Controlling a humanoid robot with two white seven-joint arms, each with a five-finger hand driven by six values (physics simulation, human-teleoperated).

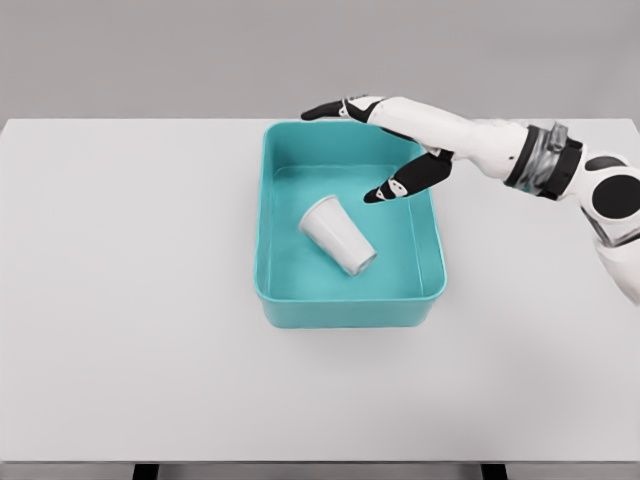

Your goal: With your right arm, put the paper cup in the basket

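Head view: right hand spread wide and empty above the basket, cup already inside.

Right arm comes in from the right edge, wrist over the basket's far right corner, fingers stretched flat toward the left across the far rim, thumb pointing down into the tub, nothing in its grasp. Just below the thumb, apart from it, the white paper cup lies tipped on its side on the teal basket's floor, one end toward the near right. Basket sits mid-table on the pale grey table.
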